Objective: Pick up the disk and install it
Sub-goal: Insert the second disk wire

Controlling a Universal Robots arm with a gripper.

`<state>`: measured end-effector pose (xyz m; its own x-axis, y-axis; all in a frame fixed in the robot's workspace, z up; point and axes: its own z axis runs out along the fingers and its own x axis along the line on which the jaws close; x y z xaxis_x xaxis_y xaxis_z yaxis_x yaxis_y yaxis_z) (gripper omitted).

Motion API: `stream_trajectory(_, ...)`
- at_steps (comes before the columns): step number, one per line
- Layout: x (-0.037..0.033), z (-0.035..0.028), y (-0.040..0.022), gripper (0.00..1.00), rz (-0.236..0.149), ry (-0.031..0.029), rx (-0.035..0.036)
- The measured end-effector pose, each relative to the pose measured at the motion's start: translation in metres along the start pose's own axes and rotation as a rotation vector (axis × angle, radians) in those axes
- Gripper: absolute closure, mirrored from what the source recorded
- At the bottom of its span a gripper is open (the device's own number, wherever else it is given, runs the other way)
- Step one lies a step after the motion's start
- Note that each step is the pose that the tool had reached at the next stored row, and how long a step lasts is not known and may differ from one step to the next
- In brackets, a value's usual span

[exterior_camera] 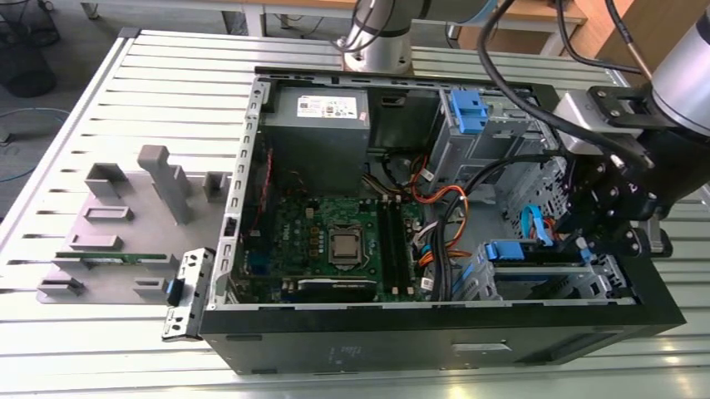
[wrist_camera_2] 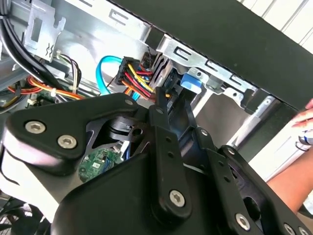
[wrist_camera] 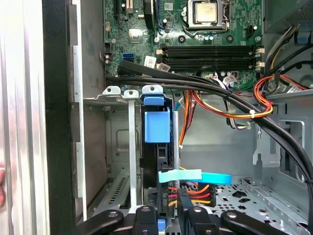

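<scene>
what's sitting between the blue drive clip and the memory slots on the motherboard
In the first wrist view, a bundle of black cables crosses between the disk's blue clip and the memory slots, with orange wires just beside it.

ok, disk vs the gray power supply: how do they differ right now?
Colour: the disk is dark with blue rails; the power supply is gray with a white sticker.
Size: the disk is a thin slab, the power supply a bulky box.
Place: the disk stands on edge in the drive cage by the pincer; the power supply sits in the opposite corner.
Both are inside the case.
</scene>
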<state>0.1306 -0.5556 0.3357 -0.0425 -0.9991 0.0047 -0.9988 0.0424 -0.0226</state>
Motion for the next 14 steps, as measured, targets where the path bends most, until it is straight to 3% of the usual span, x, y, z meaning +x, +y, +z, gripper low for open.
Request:
stream_trajectory(9, 0.0001, -0.0248, -0.0005, 0.70, 0.000, 0.0001, 0.0000)
stream_trajectory(14, 0.0001, -0.0286, -0.0006, 0.70, 0.000, 0.0002, 0.0000)
